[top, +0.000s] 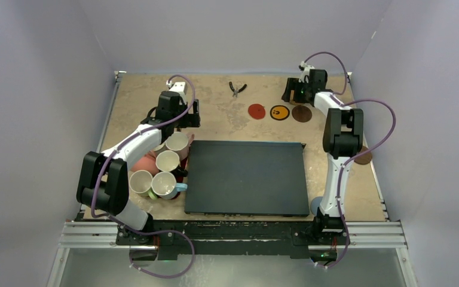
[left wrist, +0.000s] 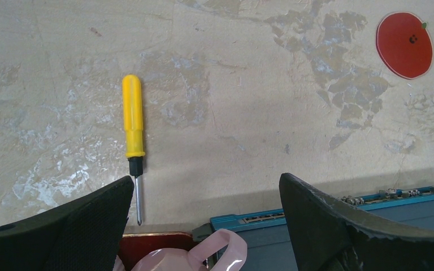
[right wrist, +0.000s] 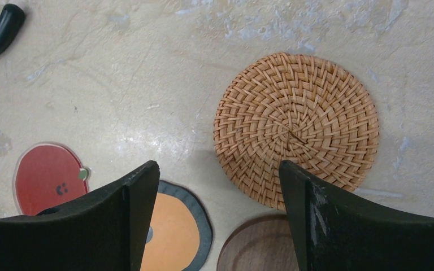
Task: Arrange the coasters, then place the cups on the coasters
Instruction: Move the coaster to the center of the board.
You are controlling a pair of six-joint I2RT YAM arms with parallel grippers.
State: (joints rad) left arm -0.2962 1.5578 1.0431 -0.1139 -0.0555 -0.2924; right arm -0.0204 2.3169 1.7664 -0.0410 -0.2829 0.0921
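**Top view.** The red coaster [top: 256,111], yellow coaster [top: 280,112] and dark brown coaster [top: 301,113] lie in a row beyond the black mat [top: 248,177]. The cups [top: 161,170] crowd under your left arm.

**Left wrist.** The left gripper [left wrist: 206,186] is spread wide and empty above the pink cup [left wrist: 220,251]. If you descend here, you may jostle its neighbours.

**Right wrist.** The right gripper [right wrist: 217,169], wide and empty, hovers by the woven coaster [right wrist: 296,130]. If you pinch carelessly, you could drag the dark brown coaster just beside it.

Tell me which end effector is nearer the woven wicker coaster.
Right. The right end effector hovers open just over the woven coaster, at the table's far right. The left end effector is across the table, by the mugs left of the black mat.
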